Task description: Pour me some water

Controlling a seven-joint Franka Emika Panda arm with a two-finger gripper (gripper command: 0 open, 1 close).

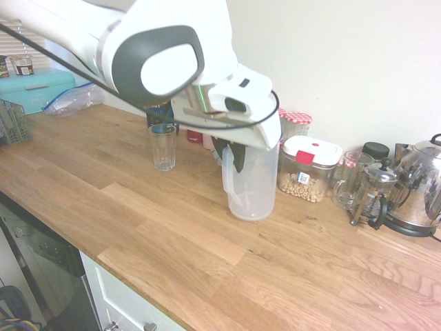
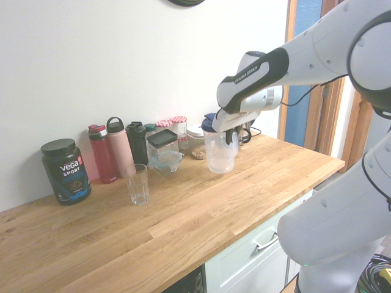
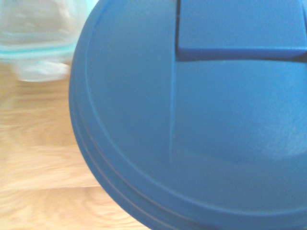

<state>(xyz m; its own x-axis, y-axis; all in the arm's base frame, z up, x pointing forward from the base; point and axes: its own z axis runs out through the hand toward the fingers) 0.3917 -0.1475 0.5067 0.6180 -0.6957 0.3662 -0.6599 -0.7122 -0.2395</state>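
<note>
The hand (image 1: 230, 163) pinches the jug (image 1: 256, 186) by its handle (image 1: 229, 182), the correct grip point. Thin plastic likely handles light, semi-rigid and slippery; swivel is possible.

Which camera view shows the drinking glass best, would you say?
The second exterior view: the glass stands there unobstructed, rim to base. The first exterior view shows it too, but a cable crosses near its rim; the wrist view doesn't show it.
</note>
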